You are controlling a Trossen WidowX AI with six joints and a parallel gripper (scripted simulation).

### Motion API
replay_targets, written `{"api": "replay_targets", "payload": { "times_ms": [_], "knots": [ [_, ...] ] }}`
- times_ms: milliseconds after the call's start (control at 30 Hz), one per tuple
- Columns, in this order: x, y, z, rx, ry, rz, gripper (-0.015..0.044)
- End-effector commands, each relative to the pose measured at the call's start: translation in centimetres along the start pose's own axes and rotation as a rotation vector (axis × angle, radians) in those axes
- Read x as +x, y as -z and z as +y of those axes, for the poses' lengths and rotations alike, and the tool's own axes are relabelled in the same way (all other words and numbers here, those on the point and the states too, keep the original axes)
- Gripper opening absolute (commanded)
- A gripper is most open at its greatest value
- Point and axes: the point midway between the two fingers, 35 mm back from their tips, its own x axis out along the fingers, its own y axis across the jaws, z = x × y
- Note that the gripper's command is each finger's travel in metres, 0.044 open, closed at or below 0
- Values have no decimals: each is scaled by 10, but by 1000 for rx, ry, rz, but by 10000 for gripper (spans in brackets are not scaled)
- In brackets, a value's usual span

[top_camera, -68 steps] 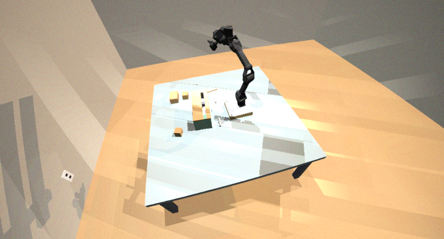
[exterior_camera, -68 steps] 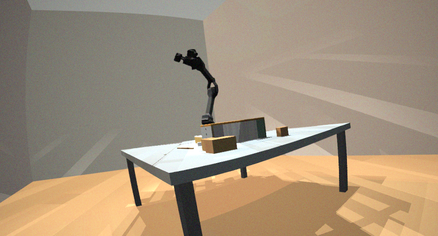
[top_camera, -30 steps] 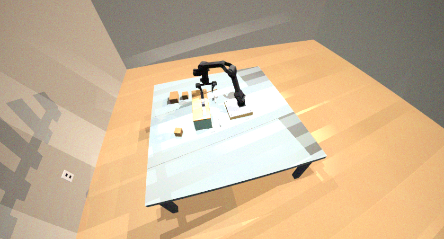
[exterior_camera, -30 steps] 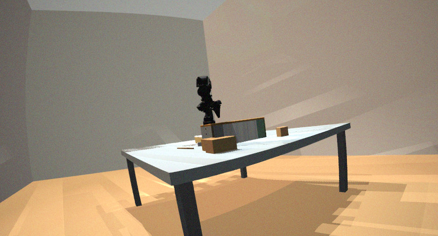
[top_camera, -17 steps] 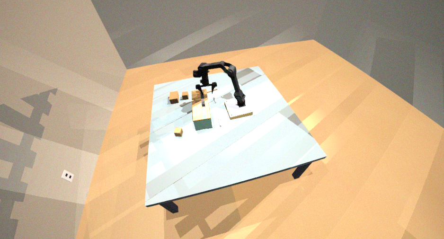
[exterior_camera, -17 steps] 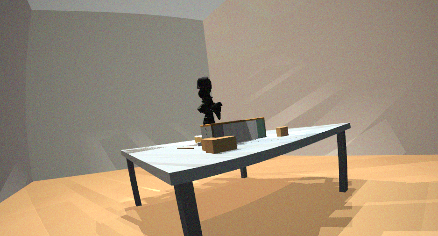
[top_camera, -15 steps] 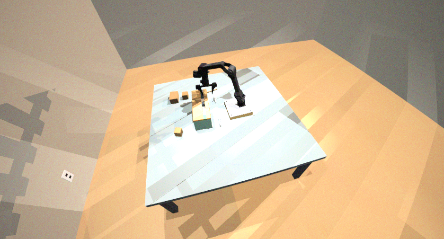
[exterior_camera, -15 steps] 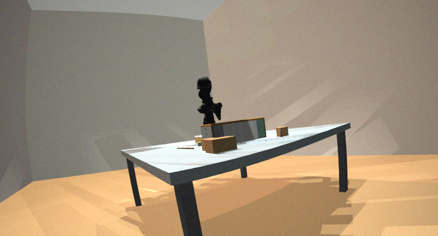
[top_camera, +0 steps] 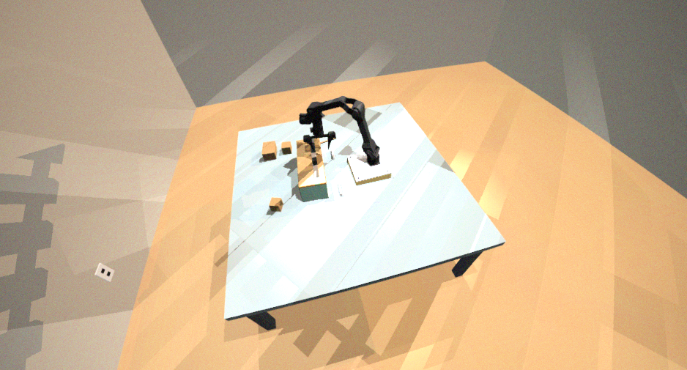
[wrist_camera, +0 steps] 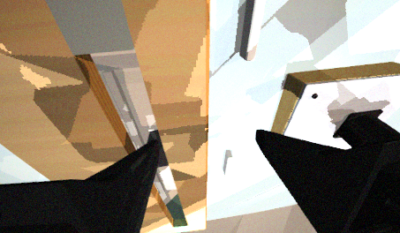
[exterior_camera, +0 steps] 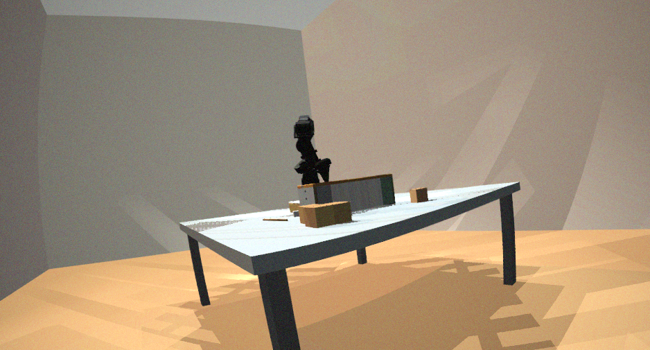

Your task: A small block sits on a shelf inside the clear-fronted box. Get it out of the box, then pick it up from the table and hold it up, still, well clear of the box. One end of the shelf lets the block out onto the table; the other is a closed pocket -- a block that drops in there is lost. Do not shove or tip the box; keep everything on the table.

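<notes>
The box has a wooden top with a long narrow slot, and a green end. My gripper is open and empty, pointing down over the box. In the wrist view its left fingertip overlaps the slot and its right fingertip is past the box edge, on the robot base's side. The height of the tips over the top is hard to tell. A dark patch shows in the slot by the left fingertip; I cannot tell whether it is the small block. The shelf is mostly hidden.
Two wooden blocks stand beyond the box, and another wooden block stands off its green end. A thin wooden stick lies near the other end. The robot base plate and a pale bar are on the near side.
</notes>
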Motion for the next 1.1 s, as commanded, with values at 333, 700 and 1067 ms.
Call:
{"api": "replay_targets", "payload": {
  "times_ms": [333,700,1067],
  "knots": [
    [25,-4,-2,5,4,8,400],
    [31,-6,-1,1,0,1,400],
    [40,16,-1,1,1,3,400]
  ]
}}
